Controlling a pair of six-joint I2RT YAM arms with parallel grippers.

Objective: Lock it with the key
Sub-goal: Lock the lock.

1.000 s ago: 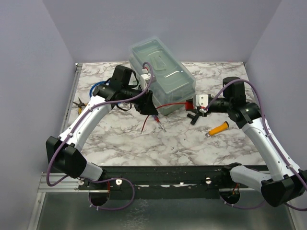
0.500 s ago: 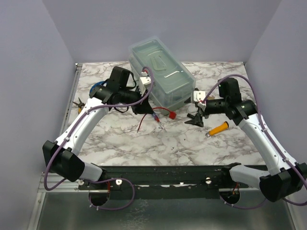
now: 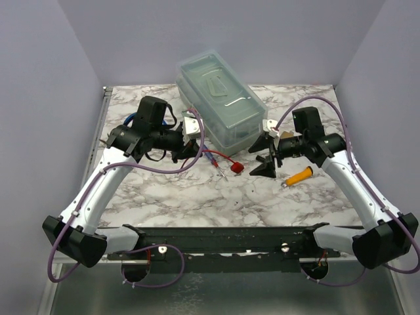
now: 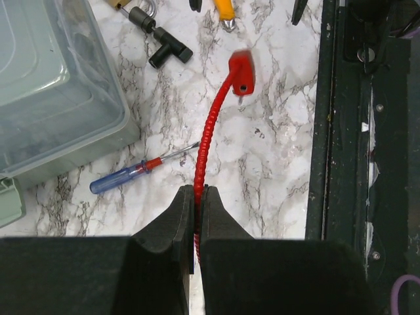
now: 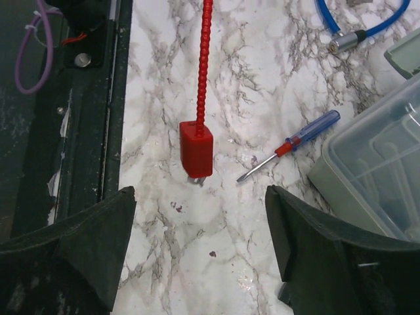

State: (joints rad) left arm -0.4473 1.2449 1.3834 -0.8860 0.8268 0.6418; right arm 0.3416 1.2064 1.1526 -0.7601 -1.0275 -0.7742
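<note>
Over the marble surface [image 3: 197, 190], just in front of the clear plastic box [image 3: 223, 98]: pinches a red cord [image 4: 207, 138] tight in the left hand [image 4: 197, 191], with the red block [image 5: 196, 149] at the cord's far end and a short metal tip showing beneath it, most likely the key. Cannot tell if resting on the marble or hanging just clear. Faces the block with the right hand [image 5: 200, 191] spread wide, touching nothing.

Shows the lock [image 4: 123, 2] only at the top edge of the left wrist view, lying on the surface right by a black T-shaped piece [image 4: 164, 47], near the box and well apart from the block.

For the handover: close the right hand squarely on the block's flat sides, leaving the metal tip bare and pointing outward. Release the cord only after a firm grip; expect some spring and tug from its ribbed length. Steer wide of the blue-handled screwdriver [image 4: 141, 172] and the orange tool handle [image 3: 298, 176]. Expect so small a lock to skid when pushed, so pin its body with the freed left hand, line the tip up with the keyhole first, then press in and turn gently.
</note>
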